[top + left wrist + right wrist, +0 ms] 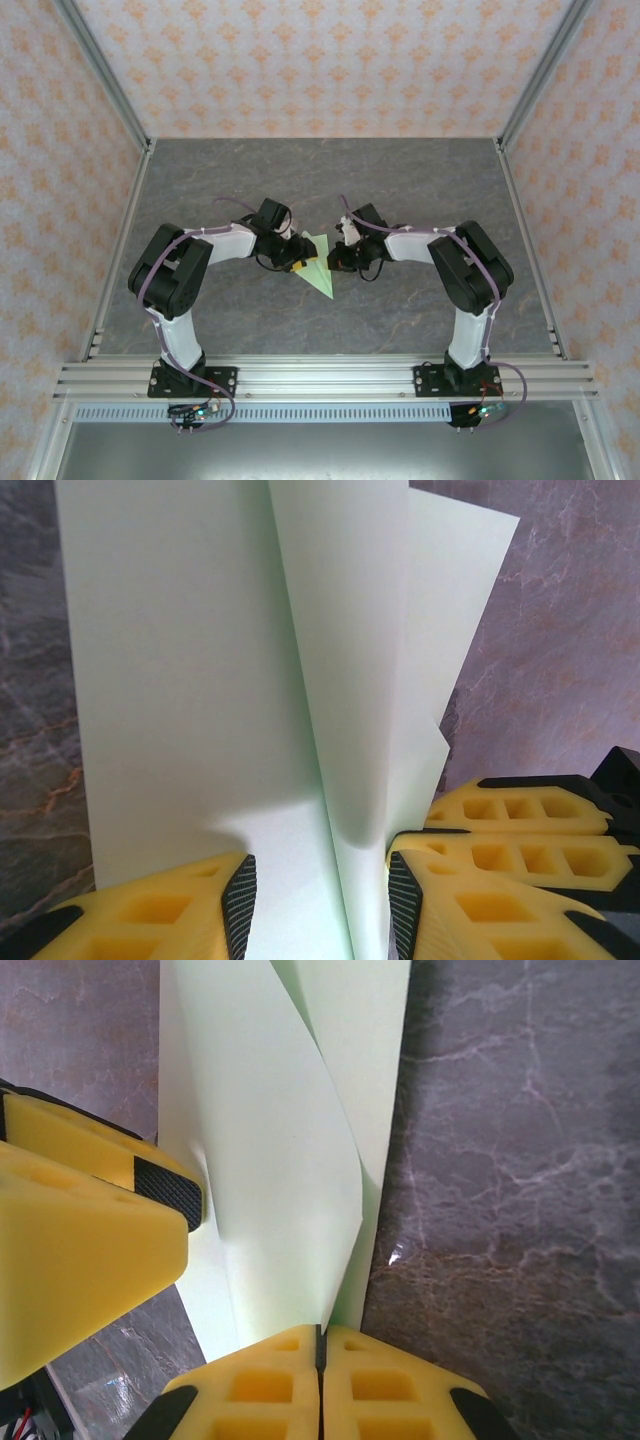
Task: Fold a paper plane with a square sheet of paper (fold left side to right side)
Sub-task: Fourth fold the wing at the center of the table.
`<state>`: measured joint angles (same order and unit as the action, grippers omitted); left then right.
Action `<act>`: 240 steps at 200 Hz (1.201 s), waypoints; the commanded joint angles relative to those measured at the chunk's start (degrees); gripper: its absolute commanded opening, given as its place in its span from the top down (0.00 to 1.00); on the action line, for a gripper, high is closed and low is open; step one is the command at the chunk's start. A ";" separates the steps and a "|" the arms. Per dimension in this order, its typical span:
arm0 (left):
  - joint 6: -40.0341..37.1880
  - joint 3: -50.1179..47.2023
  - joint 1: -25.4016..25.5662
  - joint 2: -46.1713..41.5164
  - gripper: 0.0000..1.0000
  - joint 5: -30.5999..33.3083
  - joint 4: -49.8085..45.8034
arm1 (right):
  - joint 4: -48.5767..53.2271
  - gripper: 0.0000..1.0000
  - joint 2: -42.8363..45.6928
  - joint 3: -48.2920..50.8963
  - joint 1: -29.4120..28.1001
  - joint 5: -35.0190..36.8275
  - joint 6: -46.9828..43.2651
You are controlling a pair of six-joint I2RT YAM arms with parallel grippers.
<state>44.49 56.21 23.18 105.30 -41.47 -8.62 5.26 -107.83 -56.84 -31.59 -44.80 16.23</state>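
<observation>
As R gripper (320, 1338) pinches paper plane (285, 1160), L gripper (318, 880) open

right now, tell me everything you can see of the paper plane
The paper plane is thin, plain pale green paper, partly folded into a narrow dart whose tip points toward the arms' side. It lies on the dark marbled table between both grippers. Its layers are not flat: a raised fold stands along the centre, between the open fingers of the left gripper. The right gripper is shut and seems to pinch the edge of a curled layer.
</observation>
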 commanded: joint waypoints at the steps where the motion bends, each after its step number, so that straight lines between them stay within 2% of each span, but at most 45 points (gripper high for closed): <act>1: -1.07 0.36 0.28 1.27 0.57 3.01 -1.08 | 2.44 0.92 -1.60 -1.49 -0.41 1.39 -1.47; 68: -3.17 3.75 0.18 -3.00 0.58 2.80 -4.58 | 11.81 0.92 -3.90 -2.86 -1.86 7.05 -3.40; 103: -3.44 6.07 0.28 -4.14 0.68 0.60 -4.97 | 14.46 0.92 -4.64 -3.51 -2.27 9.25 -3.70; 120: -3.20 7.04 0.55 -3.08 0.75 -1.18 -3.97 | 15.15 0.92 -4.88 -4.11 -2.63 9.61 -4.19; 145: -3.32 9.10 0.81 -0.63 0.79 -1.68 -3.87 | 16.27 0.93 -5.37 -5.02 -3.05 10.25 -4.63; 197: -4.04 12.30 0.83 6.06 0.81 -1.36 -4.14 | 17.22 0.93 -5.37 -5.32 -3.39 10.86 -4.94; 240: -5.26 12.10 0.81 7.98 0.81 1.23 -5.55 | 17.62 0.93 -5.37 -5.14 -3.40 11.13 -5.24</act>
<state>41.45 67.44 23.66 113.14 -42.28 -12.43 16.36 -109.51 -63.51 -34.02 -38.50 12.27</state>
